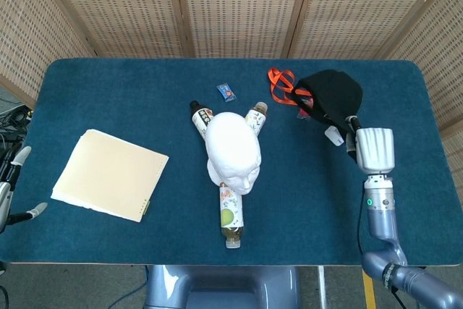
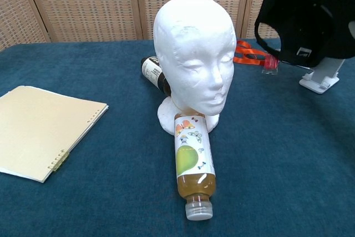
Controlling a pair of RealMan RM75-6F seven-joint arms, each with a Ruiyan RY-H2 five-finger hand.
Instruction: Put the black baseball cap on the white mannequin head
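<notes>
black baseball cap (image 1: 333, 98) held aloft by right hand (image 1: 352, 135), near table's (image 1: 108, 85) far-right edge.

The right hand's fingertips were hidden in the black baseball cap (image 1: 334, 95), the left hand (image 1: 9, 195) was cut off at nine o'clock, and the lanyard (image 1: 283, 85) was partly covered.

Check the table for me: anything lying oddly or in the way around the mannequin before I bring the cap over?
Yes: three bottles lie on their sides against the white mannequin head, the juice bottle in front and two behind. The black baseball cap is lifted, held by the right hand.
</notes>
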